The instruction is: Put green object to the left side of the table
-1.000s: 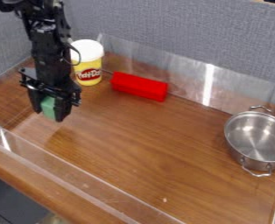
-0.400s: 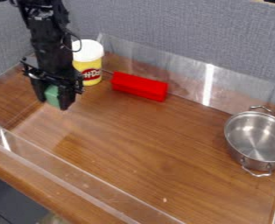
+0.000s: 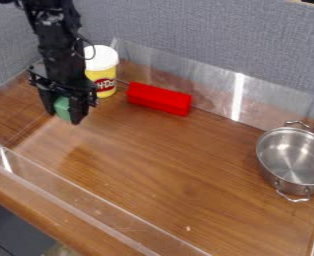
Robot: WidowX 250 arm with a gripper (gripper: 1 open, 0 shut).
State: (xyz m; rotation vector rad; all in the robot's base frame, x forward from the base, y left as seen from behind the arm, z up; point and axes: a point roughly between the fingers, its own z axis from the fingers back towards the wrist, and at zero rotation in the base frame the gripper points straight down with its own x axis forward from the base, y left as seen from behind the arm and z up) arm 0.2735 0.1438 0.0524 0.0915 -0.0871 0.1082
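The table [image 3: 187, 170] is seen with a yellow tub [image 3: 104, 70] and a red block [image 3: 159, 98] at the back; at its left end the green block [image 3: 64, 104] is clamped between the downward-pointing fingers [image 3: 66, 108], just above the wood

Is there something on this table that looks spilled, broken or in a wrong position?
Nothing stands out. The yellow tub and the pot stand upright, the red block lies flat by the back wall, and the gripper holds the green block at the left. No spill or damage shows.
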